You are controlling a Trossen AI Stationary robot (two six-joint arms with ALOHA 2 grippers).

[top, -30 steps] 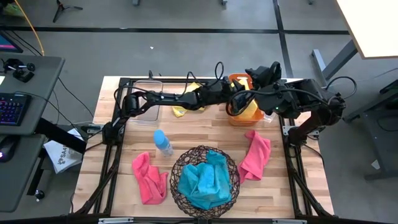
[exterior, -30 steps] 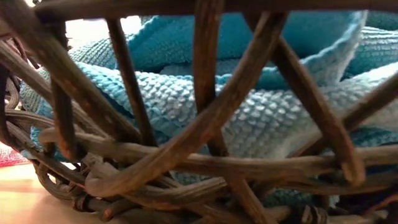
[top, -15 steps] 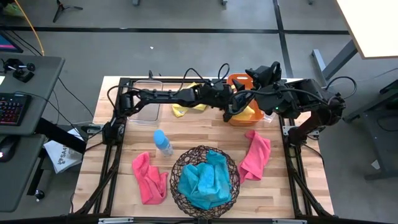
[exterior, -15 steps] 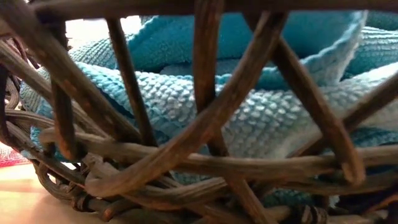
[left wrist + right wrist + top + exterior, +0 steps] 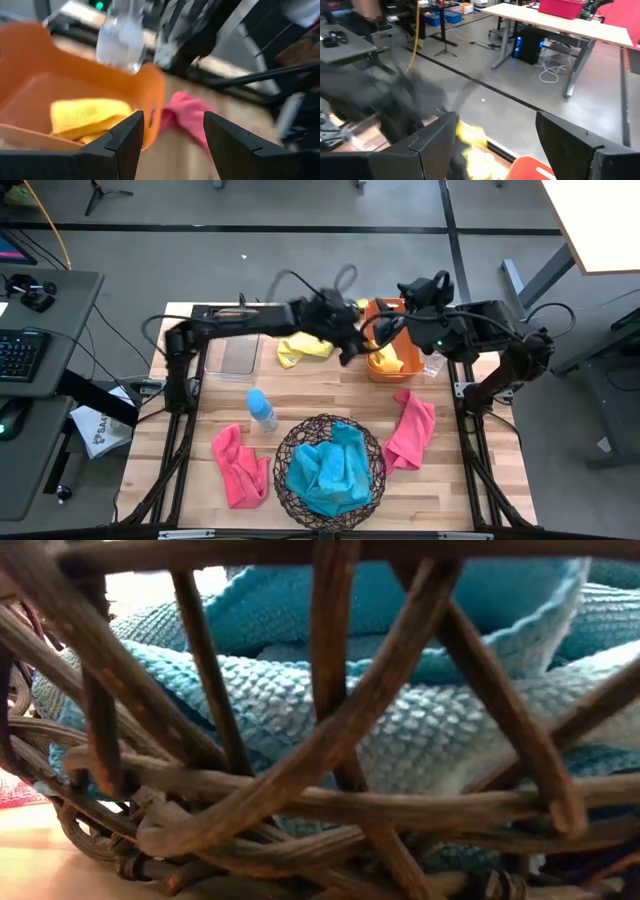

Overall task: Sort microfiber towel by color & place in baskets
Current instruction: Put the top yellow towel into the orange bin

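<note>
My left gripper (image 5: 348, 348) hovers open just left of the orange bin (image 5: 378, 368), with nothing between its fingers (image 5: 125, 145). A yellow towel (image 5: 87, 116) lies inside that bin. Another yellow towel (image 5: 305, 348) lies on the table between the bin and the clear tub (image 5: 232, 352). My right gripper (image 5: 412, 288) hangs open above the bin's far side, holding nothing. Teal towels (image 5: 330, 468) fill the round wire basket (image 5: 285, 442). One pink towel (image 5: 240, 468) lies at the near left and one (image 5: 412, 430) at the right.
A small light-blue bottle (image 5: 262, 408) stands left of the wire basket. A clear plastic bottle (image 5: 122, 42) stands beyond the orange bin's right side. The low view is filled by the basket's weave (image 5: 340, 740) and teal cloth (image 5: 420, 720).
My left gripper has drawn back from over the orange bin toward the table's left, and the arm has risen and arched. It is blurred with motion.
</note>
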